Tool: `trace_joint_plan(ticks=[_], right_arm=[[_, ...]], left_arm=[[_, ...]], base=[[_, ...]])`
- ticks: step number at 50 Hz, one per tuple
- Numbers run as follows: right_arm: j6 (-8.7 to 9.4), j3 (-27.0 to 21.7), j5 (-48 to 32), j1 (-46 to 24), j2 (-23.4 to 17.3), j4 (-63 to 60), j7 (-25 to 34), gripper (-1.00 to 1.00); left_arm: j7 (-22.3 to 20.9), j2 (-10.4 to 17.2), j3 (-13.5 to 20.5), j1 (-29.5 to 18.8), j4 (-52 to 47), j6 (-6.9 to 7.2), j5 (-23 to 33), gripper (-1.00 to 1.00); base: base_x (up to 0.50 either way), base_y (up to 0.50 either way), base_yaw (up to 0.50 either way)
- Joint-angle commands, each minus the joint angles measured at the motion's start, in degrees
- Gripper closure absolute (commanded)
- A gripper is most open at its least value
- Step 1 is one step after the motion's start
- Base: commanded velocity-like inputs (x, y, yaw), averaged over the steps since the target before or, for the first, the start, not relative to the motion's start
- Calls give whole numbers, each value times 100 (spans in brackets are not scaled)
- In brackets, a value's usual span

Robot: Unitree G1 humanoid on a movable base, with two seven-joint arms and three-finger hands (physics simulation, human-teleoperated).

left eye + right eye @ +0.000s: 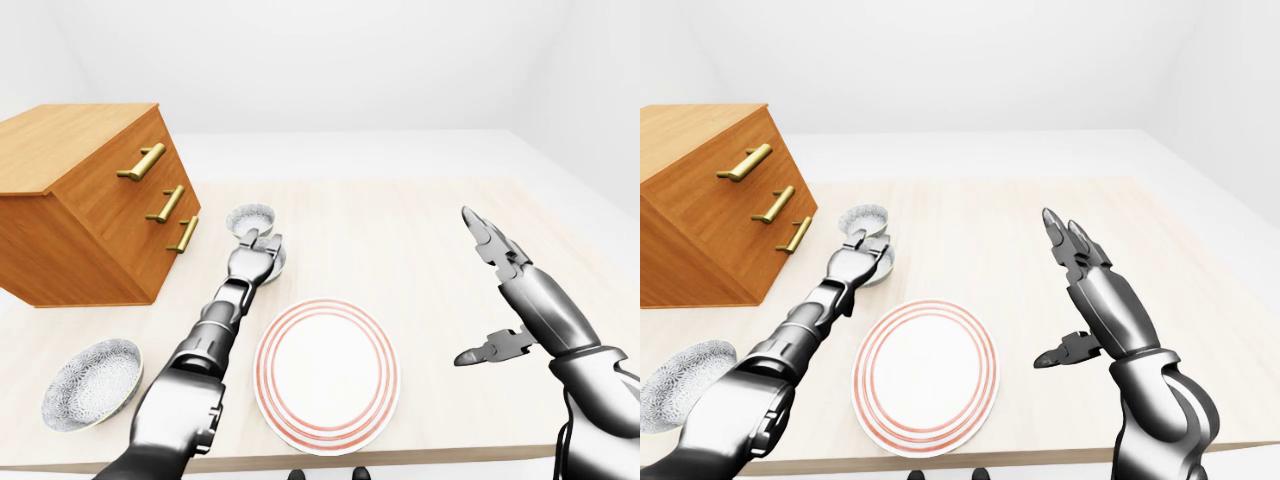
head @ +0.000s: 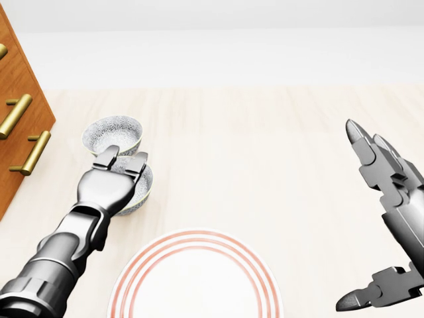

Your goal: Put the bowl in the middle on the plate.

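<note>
Three patterned bowls stand in a line down the left of the table. The middle bowl [image 2: 140, 192] sits just above the red-ringed white plate [image 2: 196, 278] in the head view. My left hand [image 2: 121, 159] lies over this bowl, its fingers stretched flat across the rim toward the far bowl [image 2: 112, 134]. Its thumb is hidden and the bowl rests on the table. My right hand [image 1: 466, 286] hovers open above the table, to the right of the plate, holding nothing.
A wooden chest of drawers [image 1: 90, 200] with brass handles stands at the left of the table [image 1: 420, 220]. The third bowl [image 1: 92, 383] sits at the lower left near the table's edge. The far bowl almost touches the middle one.
</note>
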Motion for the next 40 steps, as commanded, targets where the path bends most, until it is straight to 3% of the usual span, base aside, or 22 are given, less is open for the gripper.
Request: trace_joint_plan(ticks=[1,10,22,31,40], right_arm=[[0,0,-1,-8,-4,-5,0,-100],[0,-4,3,-4,-6,-2,0,-100],[0,-3,11,-1,-2,17,0,-100],[0,-3,10,13,7,15,0,-100],[0,-6,1,5,1,-12,0,-100]], left_arm=[[-74,-37,-39,34,84,0,14,-100],[-191,-10,-25,37,124,0,-5,-100],[-3,-24,-54,174,193,0,14,-100],[-290,12,-19,172,91,0,-60,-100],[-287,10,-30,208,88,0,-62,-100]], base=[[0,0,0],[0,0,0],[0,0,0],[0,0,0],[0,0,0]])
